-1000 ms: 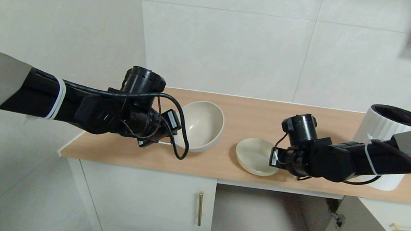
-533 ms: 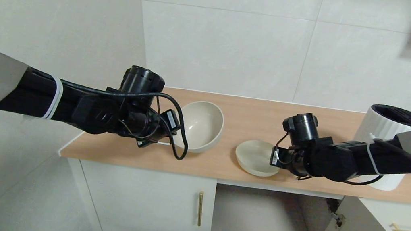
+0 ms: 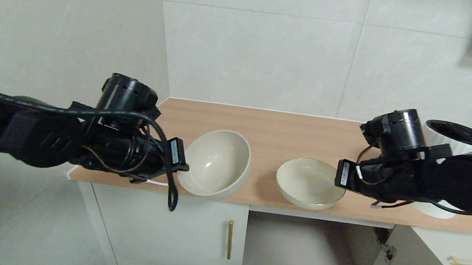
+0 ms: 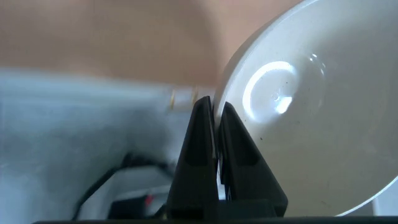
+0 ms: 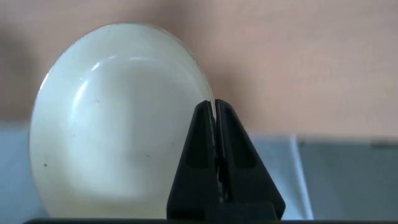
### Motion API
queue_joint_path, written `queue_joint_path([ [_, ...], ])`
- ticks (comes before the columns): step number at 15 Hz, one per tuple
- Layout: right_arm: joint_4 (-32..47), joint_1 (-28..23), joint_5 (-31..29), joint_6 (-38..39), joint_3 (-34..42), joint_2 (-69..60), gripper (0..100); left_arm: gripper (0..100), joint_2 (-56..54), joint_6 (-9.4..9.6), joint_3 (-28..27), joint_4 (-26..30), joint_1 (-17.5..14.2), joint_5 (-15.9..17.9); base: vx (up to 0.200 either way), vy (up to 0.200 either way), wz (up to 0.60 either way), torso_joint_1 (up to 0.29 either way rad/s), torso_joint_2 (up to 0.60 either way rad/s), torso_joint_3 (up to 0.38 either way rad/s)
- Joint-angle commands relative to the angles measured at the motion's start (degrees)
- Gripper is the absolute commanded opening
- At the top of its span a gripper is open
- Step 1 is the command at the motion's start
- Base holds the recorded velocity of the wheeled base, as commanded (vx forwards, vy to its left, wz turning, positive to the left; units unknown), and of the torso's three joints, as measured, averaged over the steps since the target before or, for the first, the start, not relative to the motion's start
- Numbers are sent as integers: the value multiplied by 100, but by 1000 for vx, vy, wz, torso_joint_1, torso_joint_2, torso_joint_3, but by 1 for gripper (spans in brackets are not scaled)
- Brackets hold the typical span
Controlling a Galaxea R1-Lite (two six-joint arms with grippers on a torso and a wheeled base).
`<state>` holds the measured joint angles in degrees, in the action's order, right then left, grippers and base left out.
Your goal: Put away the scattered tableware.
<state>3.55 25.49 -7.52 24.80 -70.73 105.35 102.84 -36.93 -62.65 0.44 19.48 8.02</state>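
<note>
Clamped with left gripper (image 4: 212,104) on rim of deep bowl (image 4: 298,124): fingers nearly together, only the bowl wall between. Tilted, with bowl body beyond the fingertips, toward the other arm. Clamped likewise with right gripper (image 5: 214,107) on rim of shallow bowl (image 5: 118,118), held beyond the fingertips at front edge of counter (image 3: 292,134).

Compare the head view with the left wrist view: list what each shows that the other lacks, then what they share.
Head view adds: the small bowl pinched at its rim by the right gripper, a white ribbed container, the open cupboard below and a brass door handle.
Left wrist view adds: a close look at the left gripper, its black fingers shut on the large bowl at the rim, one inside, one outside.
Shared: the large bowl, tilted, and the wooden countertop.
</note>
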Motion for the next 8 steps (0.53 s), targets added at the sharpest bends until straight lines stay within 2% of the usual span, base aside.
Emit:
queue_joint_path([
  [1,85,0,190,-71,525,-946,0,0,-888,274,780,-18,-50,112,0,0,0,0,0,0],
  [4,287,0,190,-80,921,-1271,0,0,-1328,625,1492,-88,-41,587,0,0,0,0,0,0],
  [5,313,0,198,-80,1017,-1412,0,0,-1416,713,1615,-88,-32,639,0,0,0,0,0,0],
  [8,594,0,409,-71,1378,-1764,0,0,-1565,722,1703,-79,-23,613,0,0,0,0,0,0],
])
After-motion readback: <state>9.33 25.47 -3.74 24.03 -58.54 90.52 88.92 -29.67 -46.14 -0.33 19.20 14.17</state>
